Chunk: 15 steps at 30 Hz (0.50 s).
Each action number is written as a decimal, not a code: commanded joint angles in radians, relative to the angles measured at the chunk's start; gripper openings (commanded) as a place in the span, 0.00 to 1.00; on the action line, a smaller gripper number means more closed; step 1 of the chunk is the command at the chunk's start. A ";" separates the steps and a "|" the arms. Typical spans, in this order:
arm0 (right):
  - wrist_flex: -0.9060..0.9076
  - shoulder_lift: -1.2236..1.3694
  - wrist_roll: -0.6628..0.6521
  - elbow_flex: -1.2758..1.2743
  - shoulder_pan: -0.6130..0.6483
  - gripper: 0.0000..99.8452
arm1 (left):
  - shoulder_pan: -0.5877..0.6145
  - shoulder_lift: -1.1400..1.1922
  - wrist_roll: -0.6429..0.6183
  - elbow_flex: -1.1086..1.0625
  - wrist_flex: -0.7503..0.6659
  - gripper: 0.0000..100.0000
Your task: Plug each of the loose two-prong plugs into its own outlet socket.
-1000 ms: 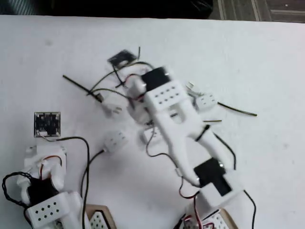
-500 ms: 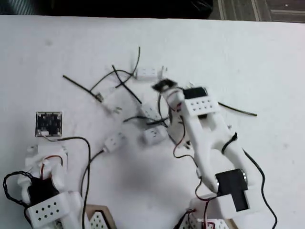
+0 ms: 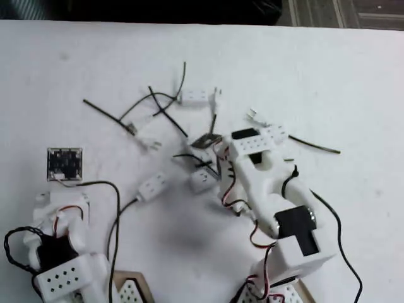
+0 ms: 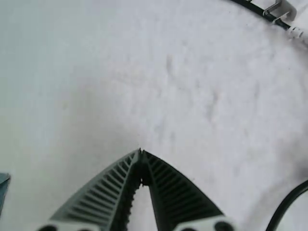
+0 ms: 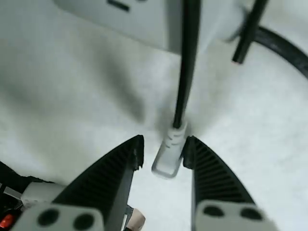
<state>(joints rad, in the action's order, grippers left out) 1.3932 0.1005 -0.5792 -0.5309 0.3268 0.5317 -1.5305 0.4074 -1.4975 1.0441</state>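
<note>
My right gripper hovers over the tangle in the middle of the table. It is open, and its dark ribbed fingers straddle a small white plug whose black cable runs toward a white outlet socket. One finger touches the plug; the other stands off it. More white sockets lie at the far middle, to the right, at the centre and to the left. Loose plugs lie among black cables. My left gripper is shut over bare table at the near left.
A plug's metal prongs show at the edge of the left wrist view. A black cable runs from the left socket toward the near edge. Stray black wire pieces lie at the right. The white table's far edge borders a dark floor.
My right arm has drawn back from the far cables toward the table's centre, bringing its gripper down over a plug and uncovering the far socket. The left arm has not moved.
</note>
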 commanded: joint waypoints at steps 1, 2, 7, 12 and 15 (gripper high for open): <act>-0.005 0.001 -0.005 0.066 0.036 0.12 | -0.010 -0.005 -0.008 0.038 -0.011 0.03; -0.004 0.001 -0.005 0.075 0.036 0.12 | -0.010 -0.005 -0.006 0.038 -0.011 0.03; -0.001 0.002 -0.006 0.094 0.027 0.12 | -0.010 -0.005 -0.006 0.038 -0.011 0.03; 0.001 0.058 -0.006 0.094 0.027 0.12 | -0.010 -0.005 -0.006 0.038 -0.011 0.03; 0.001 0.107 -0.006 0.104 0.024 0.12 | -0.010 -0.005 -0.006 0.038 -0.011 0.03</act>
<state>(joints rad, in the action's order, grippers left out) 1.3947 0.1895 -0.5792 -0.4618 0.3544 0.5317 -1.5305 0.4074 -1.4975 1.0441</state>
